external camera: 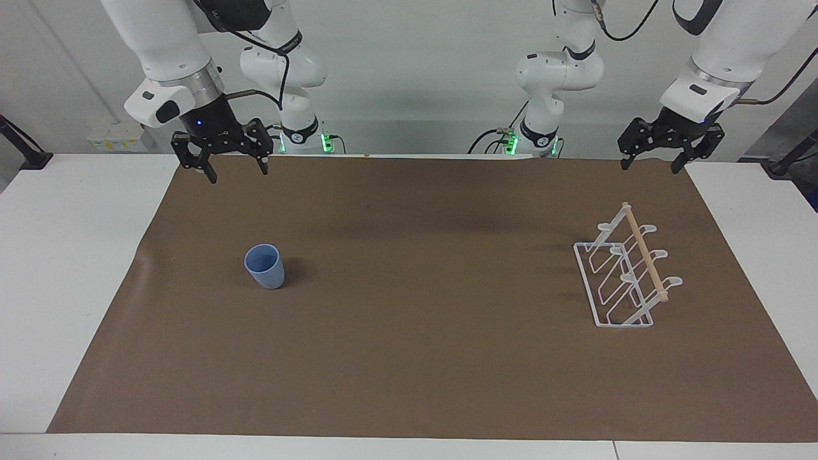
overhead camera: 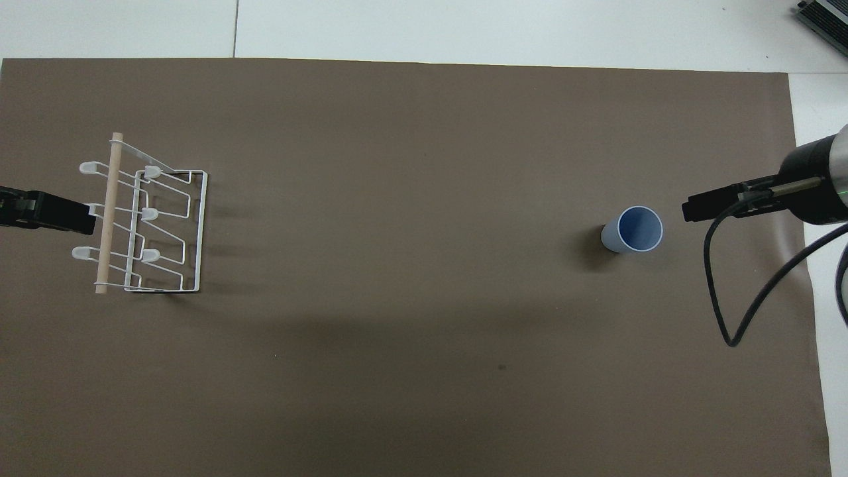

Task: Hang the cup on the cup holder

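The light-blue cup [external camera: 264, 266] stands upright with its mouth up on the brown mat, toward the right arm's end of the table; it also shows in the overhead view [overhead camera: 634, 229]. The white wire cup holder [external camera: 629, 275] with its wooden rod stands toward the left arm's end, with nothing on its prongs; it also shows in the overhead view [overhead camera: 149, 225]. My right gripper [external camera: 236, 171] is open and empty, raised over the mat's right-arm end, well apart from the cup. My left gripper [external camera: 650, 165] is open and empty, raised over the mat's end near the holder.
The brown mat [external camera: 422, 358] covers most of the white table [external camera: 64, 268]. A black cable [overhead camera: 729, 318] loops down from the right arm [overhead camera: 811, 179]. A grey device [overhead camera: 825, 20] sits off the mat's corner farthest from the robots, at the right arm's end.
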